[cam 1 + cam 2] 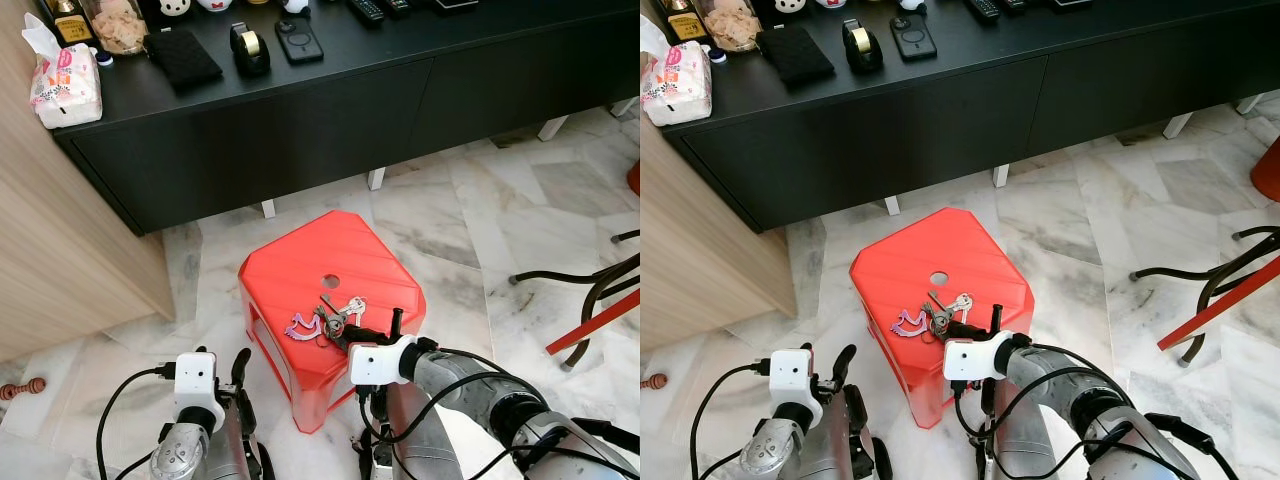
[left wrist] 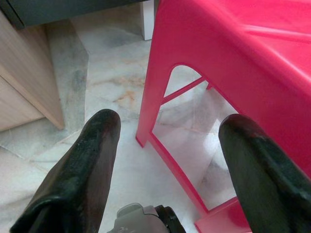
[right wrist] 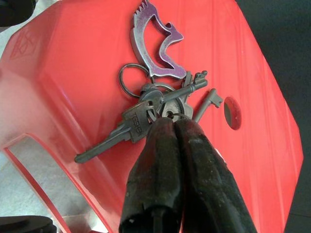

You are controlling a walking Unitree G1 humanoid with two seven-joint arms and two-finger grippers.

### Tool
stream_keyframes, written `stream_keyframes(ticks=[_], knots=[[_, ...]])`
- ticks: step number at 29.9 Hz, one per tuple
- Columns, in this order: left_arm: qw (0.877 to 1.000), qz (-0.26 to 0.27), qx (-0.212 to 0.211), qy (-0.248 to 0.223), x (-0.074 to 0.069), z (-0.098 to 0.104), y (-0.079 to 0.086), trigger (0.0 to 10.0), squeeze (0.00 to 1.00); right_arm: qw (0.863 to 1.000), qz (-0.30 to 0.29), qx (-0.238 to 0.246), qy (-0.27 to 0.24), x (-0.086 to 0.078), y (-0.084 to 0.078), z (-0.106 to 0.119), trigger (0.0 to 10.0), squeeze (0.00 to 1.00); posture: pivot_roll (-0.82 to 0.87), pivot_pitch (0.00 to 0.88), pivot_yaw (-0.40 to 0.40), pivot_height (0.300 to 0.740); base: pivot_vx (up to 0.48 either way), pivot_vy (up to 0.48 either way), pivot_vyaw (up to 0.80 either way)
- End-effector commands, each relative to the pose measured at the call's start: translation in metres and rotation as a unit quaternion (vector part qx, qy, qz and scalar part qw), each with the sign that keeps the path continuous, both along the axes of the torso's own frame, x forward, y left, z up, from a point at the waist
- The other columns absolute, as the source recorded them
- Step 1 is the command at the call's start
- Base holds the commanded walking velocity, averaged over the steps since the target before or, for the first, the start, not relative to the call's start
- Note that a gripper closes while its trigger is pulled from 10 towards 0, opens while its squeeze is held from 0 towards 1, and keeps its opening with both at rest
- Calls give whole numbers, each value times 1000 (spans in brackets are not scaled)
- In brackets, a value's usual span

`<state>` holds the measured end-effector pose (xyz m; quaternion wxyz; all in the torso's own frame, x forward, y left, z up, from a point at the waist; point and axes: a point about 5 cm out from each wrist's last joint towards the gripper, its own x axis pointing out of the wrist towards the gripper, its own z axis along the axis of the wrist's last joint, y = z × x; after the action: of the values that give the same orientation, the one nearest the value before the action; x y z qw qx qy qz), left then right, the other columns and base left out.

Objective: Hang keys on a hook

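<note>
Centrally, a red plastic stool [image 1: 320,280] with a round hole in its seat is placed on pale marble floor [image 1: 470,220], near a long black low cabinet [image 1: 300,120]. A bunch of metal keys [image 3: 146,109] with a purple-tinted horse-shaped fob [image 3: 158,46] is laid on the stool's seat, just in front of the hole. The right claw [image 3: 170,127] is set at the stool's front edge, its fingers pressed together on the keys at the ring. The left claw [image 2: 167,141] is held beside the stool's left leg, fingers spread wide, nothing gripped. A floral tissue pack [image 1: 65,85] is kept on the cabinet's left end.
</note>
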<state>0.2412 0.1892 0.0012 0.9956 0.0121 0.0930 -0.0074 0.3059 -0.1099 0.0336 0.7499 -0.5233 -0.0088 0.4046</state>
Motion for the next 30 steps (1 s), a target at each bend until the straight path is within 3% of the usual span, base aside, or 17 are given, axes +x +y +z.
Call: stream_keyframes(ticks=[1, 11, 14, 23, 24, 25, 26, 27, 29, 30], knots=[[1000, 0, 7, 24, -8, -8, 3, 10000, 0, 1000, -3, 2, 13, -6, -1, -7, 0, 0, -91, 268, -26, 593, 0, 0, 0], [1000, 0, 8, 26, -6, -8, 3, 10000, 0, 999, -36, 27, -4, 0, -8, 0, 0, 0, -92, 262, -24, 593, 0, 0, 0], [1000, 1, 10, 29, -5, -9, 4, 10000, 0, 988, -113, 101, -19, 12, -19, 14, 0, 0, -96, 262, -21, 593, 0, 0, 0], [999, -2, 12, 33, -3, -10, 5, 10000, 0, 974, -160, 161, -19, 11, -30, 19, 0, 0, -109, 259, -19, 593, 0, 0, 0], [999, -2, 13, 33, -3, -10, 5, 10000, 0, 966, -185, 182, -7, 11, -33, 17, 4000, 0, -109, 258, -20, 593, 0, 0, 0], [999, -2, 15, 32, -2, -9, 5, 10000, 0, 956, -208, 205, 8, 11, -35, 16, 10000, 0, -110, 258, -20, 593, 0, 0, 0], [999, -2, 15, 32, -2, -9, 5, 10000, 0, 956, -208, 205, 8, 11, -35, 16, 10000, 0, -110, 258, -20, 593, 0, 0, 0], [999, -1, 16, 32, -1, -9, 7, 10000, 0, 932, -249, 260, 36, 11, -37, 14, 10000, 0, -110, 256, -20, 593, 0, 0, 0], [999, 1, 17, 33, -1, -9, 7, 10000, 0, 914, -268, 299, 56, 10, -36, 13, 10000, 4, -109, 255, -20, 593, 0, 0, 0], [999, 2, 17, 33, 0, -9, 8, 10000, 0, 904, -277, 320, 66, 10, -35, 13, 10000, 373, -108, 254, -20, 593, 0, 0, 0]])
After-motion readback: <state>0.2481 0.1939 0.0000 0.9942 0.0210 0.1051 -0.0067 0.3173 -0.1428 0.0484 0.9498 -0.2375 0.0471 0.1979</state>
